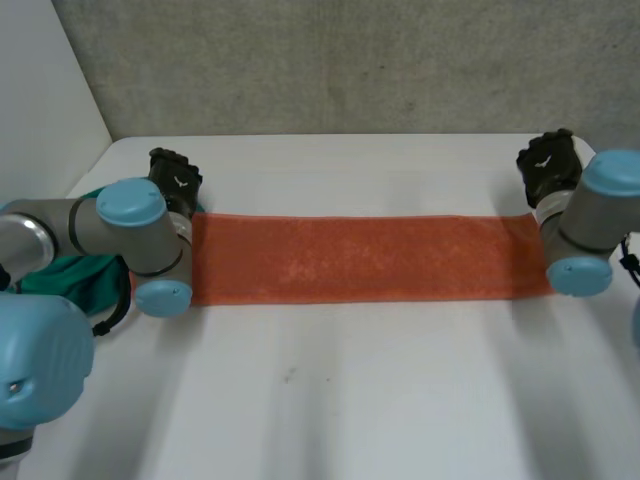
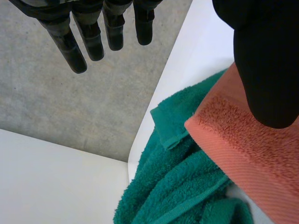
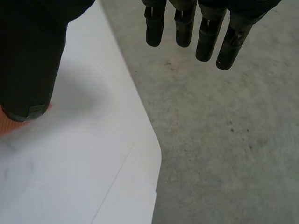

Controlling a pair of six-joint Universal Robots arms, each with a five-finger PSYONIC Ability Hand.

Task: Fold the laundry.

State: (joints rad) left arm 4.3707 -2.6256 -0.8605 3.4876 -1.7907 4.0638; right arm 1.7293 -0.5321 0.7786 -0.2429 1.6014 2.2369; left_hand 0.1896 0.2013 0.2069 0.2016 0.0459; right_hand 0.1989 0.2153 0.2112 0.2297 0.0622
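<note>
An orange towel (image 1: pixel 360 258) lies flat as one long, narrow strip across the middle of the white table (image 1: pixel 350 390). The left hand (image 1: pixel 175 180) sits at the towel's left end, by its far corner, and the right hand (image 1: pixel 548 165) sits at the towel's right end, also by the far corner.

In the left wrist view the left hand's fingers (image 2: pixel 70 44) are straight and slightly spread. They reach beyond the towel over the grey floor (image 2: pixel 70 107) and grasp nothing. The thumb stands well apart from them above the towel's corner, and whether it touches the pile cannot be told.

In the right wrist view the right hand's fingers (image 3: pixel 208 37) are also straight, side by side with small gaps, and hang past the towel's end over the floor. The thumb is apart from them, with its tip at a small patch of the towel. Nothing is pinched.

A teal-green towel (image 1: pixel 75 275) lies bunched just beside the orange towel's left end, partly tucked under that corner.
</note>
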